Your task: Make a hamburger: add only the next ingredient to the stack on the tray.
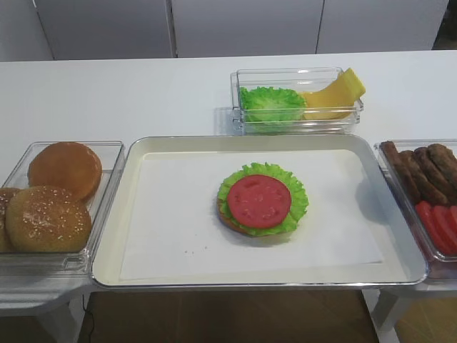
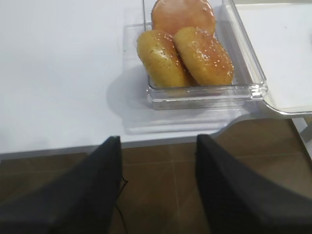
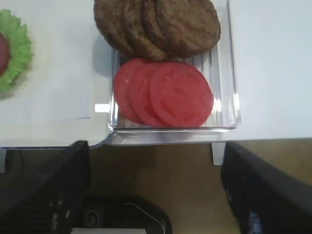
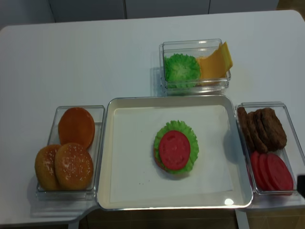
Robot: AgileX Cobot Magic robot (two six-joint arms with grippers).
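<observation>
A tomato slice (image 1: 258, 201) is seen lying flat on top of the stack (image 1: 263, 229), centred on the frilly lettuce with green showing all round it and the brown bun base just visible at the lower left edge. The stack is set near the middle of the tray (image 1: 214, 143), on the white paper liner.

Just beside the tray's right edge a clear container (image 3: 225, 73) is placed, in which dark brown patties (image 3: 156, 24) are overlapped at the far end and three spare tomato slices (image 3: 165, 92) at the near end. On the tray's left a second clear container (image 2: 243, 63) is filled with buns (image 2: 183, 48), two of them sesame-topped. Behind the tray a third container (image 1: 296, 75) is stocked with lettuce leaves (image 1: 271, 103) and yellow cheese slices (image 1: 335, 93).

The right gripper (image 3: 156, 185) is held off the table's near edge, below the patty container; its fingers (image 3: 48, 185) are spread as wide as they go, and nothing is held between them. The left gripper (image 2: 158, 190) is likewise kept off the table edge, near the bun container, its jaws parted and empty. Nothing is found standing over the stack.
</observation>
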